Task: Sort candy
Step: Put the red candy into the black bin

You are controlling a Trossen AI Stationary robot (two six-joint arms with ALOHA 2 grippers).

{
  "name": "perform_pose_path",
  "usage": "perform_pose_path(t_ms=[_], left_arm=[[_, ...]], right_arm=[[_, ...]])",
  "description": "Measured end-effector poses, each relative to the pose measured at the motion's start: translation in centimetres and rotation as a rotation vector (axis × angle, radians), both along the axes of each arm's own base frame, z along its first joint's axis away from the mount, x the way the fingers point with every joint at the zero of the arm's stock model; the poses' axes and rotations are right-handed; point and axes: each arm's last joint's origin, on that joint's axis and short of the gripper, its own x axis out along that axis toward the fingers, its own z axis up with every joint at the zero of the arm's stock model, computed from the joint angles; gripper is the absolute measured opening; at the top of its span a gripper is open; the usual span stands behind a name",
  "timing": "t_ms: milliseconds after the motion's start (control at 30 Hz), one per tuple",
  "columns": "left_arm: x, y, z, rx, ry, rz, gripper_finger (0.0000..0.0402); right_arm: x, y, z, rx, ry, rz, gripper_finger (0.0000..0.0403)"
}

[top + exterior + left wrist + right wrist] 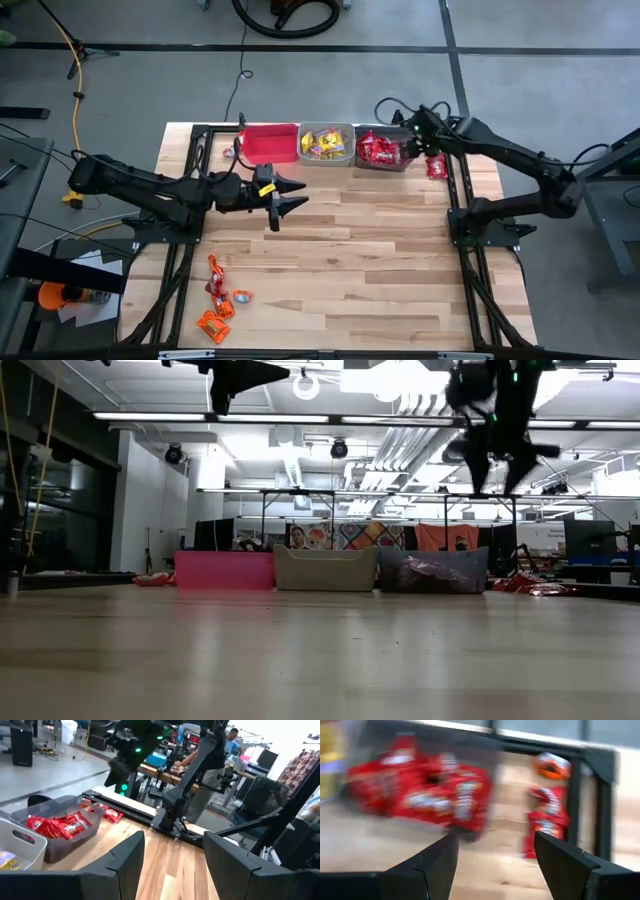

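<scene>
Three small bins stand in a row at the table's far edge: a red bin (pixel 270 142), a clear grey bin (pixel 327 143) holding yellow candy, and a bin (pixel 380 150) full of red candy (pixel 420 795). Loose red candy (pixel 437 166) lies on the table to the right of that bin. Several orange and red candies (pixel 218 300) lie near the front left. My left gripper (pixel 295 195) hovers open, level, left of the table's middle. My right gripper (pixel 415 130) hangs open above the red-candy bin's right end, slanting down, nothing between its fingers (pixel 440 865).
Black frame rails (pixel 462 200) run along both sides of the wooden table. Between the bins and the near candies the boards (pixel 350 260) lie bare. An orange candy (pixel 552 765) lies by the right rail. People and benches show in the room behind.
</scene>
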Motion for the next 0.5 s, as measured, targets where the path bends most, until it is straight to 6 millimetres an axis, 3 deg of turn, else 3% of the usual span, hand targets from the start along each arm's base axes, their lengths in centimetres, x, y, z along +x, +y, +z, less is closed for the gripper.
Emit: perform_pose_path(t_ms=[200,500], left_arm=[[0.0,0.0,0.0,0.001,0.002,-0.001,0.019],[0.0,0.1,0.0,0.001,0.002,0.002,0.019]], right_arm=[[-4.3,-3.0,-4.2,0.087,0.04,-0.303,0.0254],[-6.5,-2.4,-10.0,0.2,0.031,-0.428,0.0254]])
